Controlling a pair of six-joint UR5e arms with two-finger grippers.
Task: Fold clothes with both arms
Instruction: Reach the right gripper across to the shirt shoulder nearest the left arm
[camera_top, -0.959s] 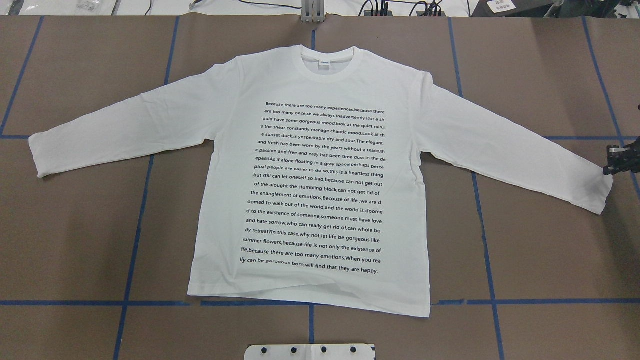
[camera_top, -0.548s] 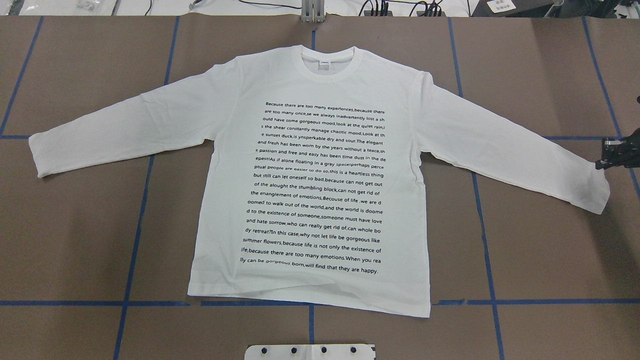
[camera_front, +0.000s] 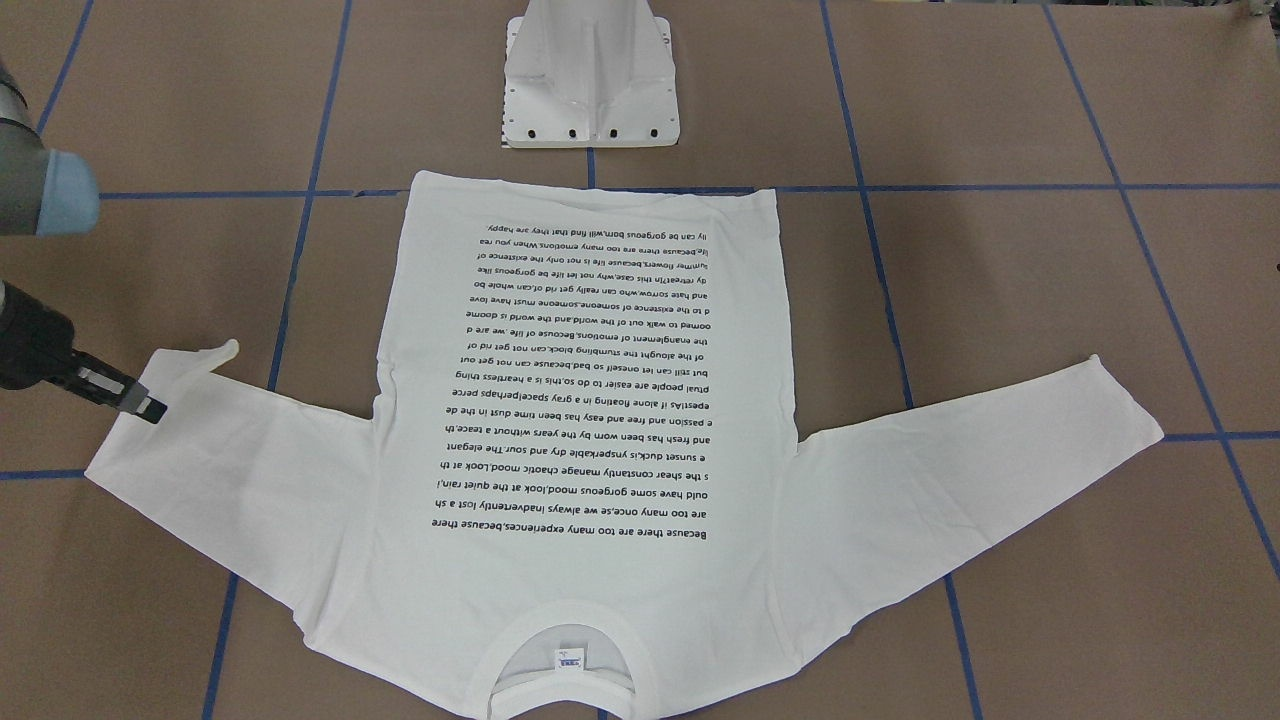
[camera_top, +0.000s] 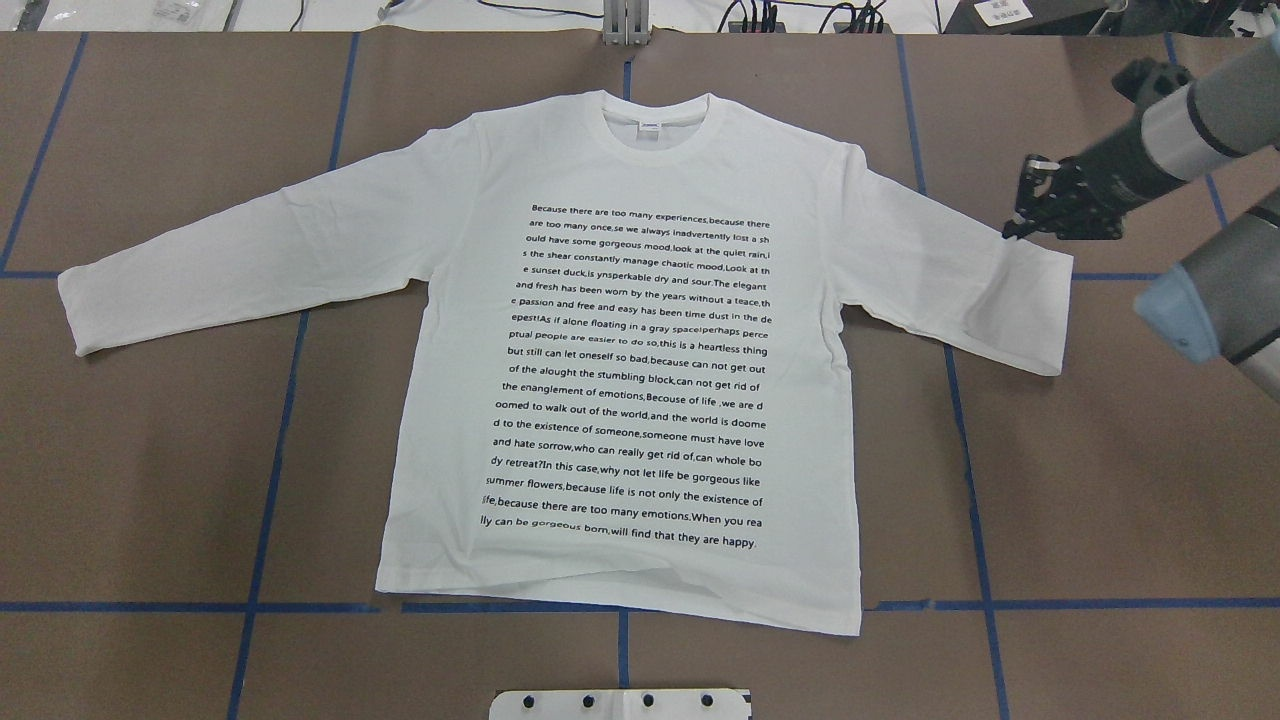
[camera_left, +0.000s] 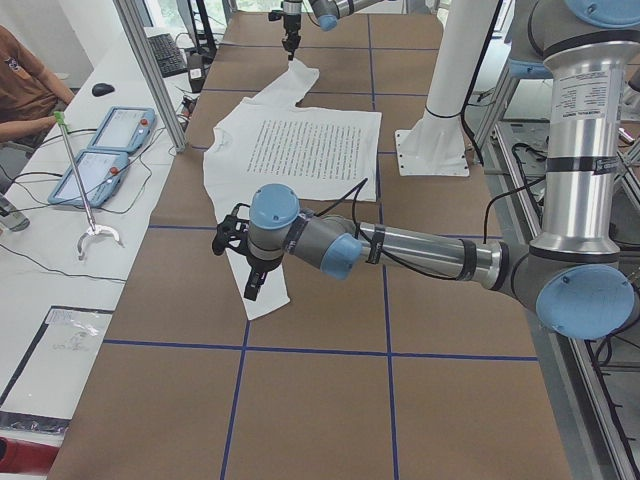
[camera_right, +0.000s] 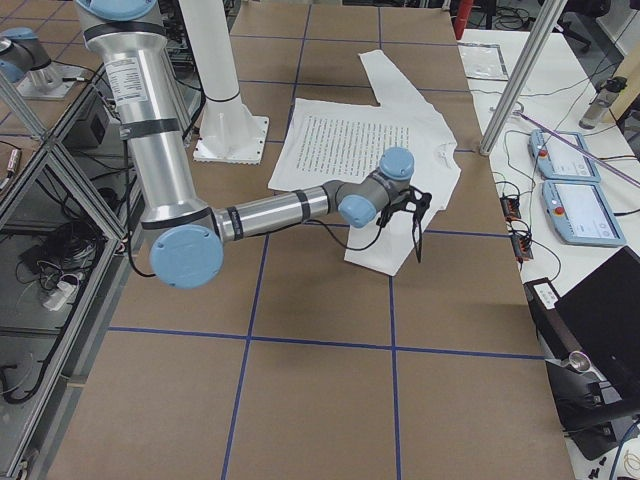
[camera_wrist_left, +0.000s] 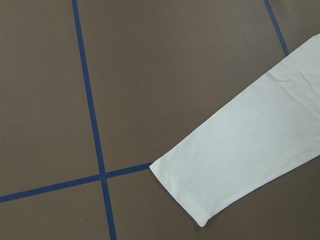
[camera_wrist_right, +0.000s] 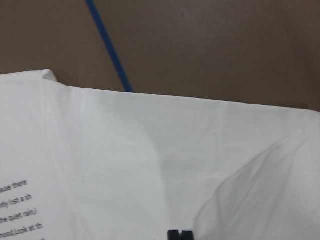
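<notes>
The clothes are one white long-sleeved T-shirt lying flat, print side up, collar toward the far edge. My right gripper is shut on the cuff edge of its right sleeve. That sleeve's end is lifted and drawn in toward the body. The left sleeve lies stretched out flat, and its cuff shows in the left wrist view. My left gripper hangs high above the table. It is open.
The white pedestal base stands at the near table edge. Blue tape lines cross the brown tabletop. A side bench holds two handheld control tablets, and a seated person is beside it.
My right gripper has travelled from the right edge inward and toward the far side, carrying the cuff along, so the right sleeve now reaches less far out. The rest of the shirt has not moved.
</notes>
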